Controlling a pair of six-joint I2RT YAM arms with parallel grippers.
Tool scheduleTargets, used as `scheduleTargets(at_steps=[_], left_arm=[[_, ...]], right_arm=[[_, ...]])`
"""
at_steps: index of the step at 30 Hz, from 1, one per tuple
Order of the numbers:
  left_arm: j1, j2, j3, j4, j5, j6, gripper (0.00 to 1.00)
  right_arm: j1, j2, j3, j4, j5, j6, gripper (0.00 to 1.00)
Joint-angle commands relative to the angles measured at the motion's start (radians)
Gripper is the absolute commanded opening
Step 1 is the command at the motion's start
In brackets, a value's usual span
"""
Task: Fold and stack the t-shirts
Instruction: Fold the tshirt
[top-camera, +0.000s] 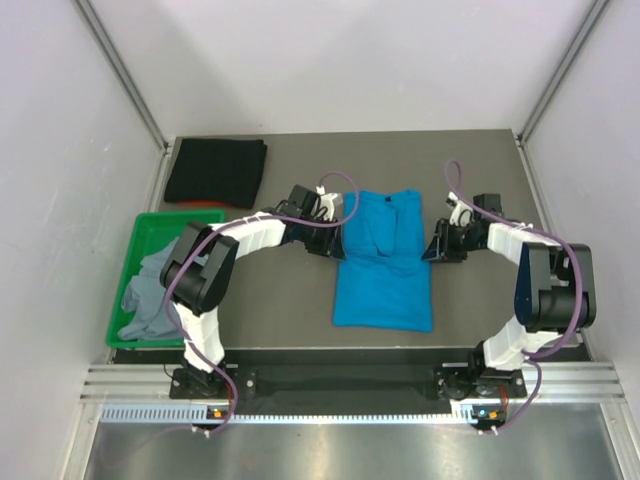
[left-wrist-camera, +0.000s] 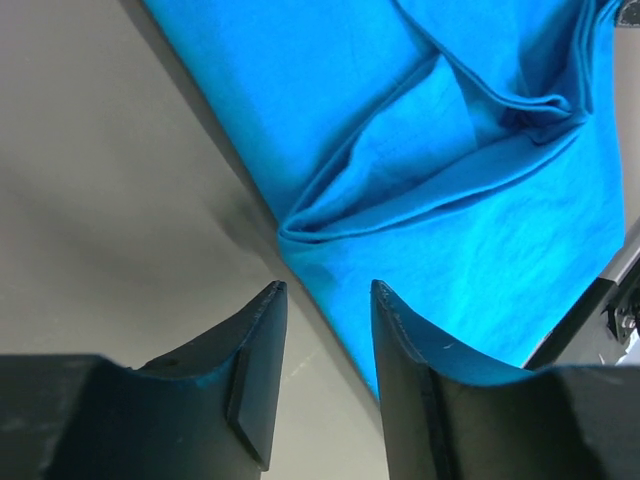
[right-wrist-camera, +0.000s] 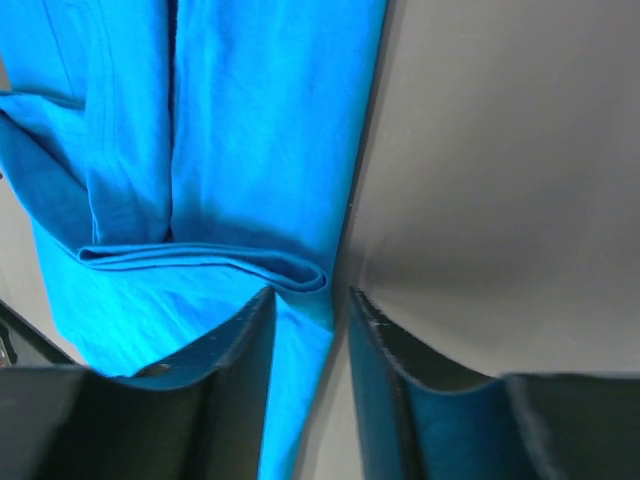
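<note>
Blue shirt (top-camera: 383, 262): bright blue, lying flat at the middle of the table (top-camera: 480, 160). Its sides and sleeves are folded inward into a long panel, with the hem end folded up to the middle.
Black shirt (top-camera: 215, 172): folded into a rectangle at the far left corner.
Grey shirt (top-camera: 150, 290): crumpled and unfolded, in the green bin (top-camera: 170, 217) on the left.

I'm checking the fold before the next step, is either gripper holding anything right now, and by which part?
Nothing is held. Both the left gripper and right gripper are closing at the side edges of the blue t-shirt.
</note>
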Motion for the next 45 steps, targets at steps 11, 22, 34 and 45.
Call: scheduleTargets(at_steps=[11, 22, 34, 45], left_arm=[[0.0, 0.04, 0.033, 0.082, 0.042, -0.006, 0.0], [0.0, -0.02, -0.01, 0.106, -0.041, -0.052, 0.0], [0.002, 0.009, 0.008, 0.11, -0.076, -0.091, 0.0], [0.002, 0.004, 0.02, 0.068, -0.142, -0.109, 0.0]], right_arm=[[0.045, -0.021, 0.002, 0.093, -0.042, -0.005, 0.0], [0.045, -0.133, 0.005, 0.119, 0.024, 0.03, 0.0], [0.045, -0.023, 0.006, 0.193, 0.042, 0.032, 0.0], [0.045, 0.021, -0.006, 0.231, 0.078, 0.032, 0.0]])
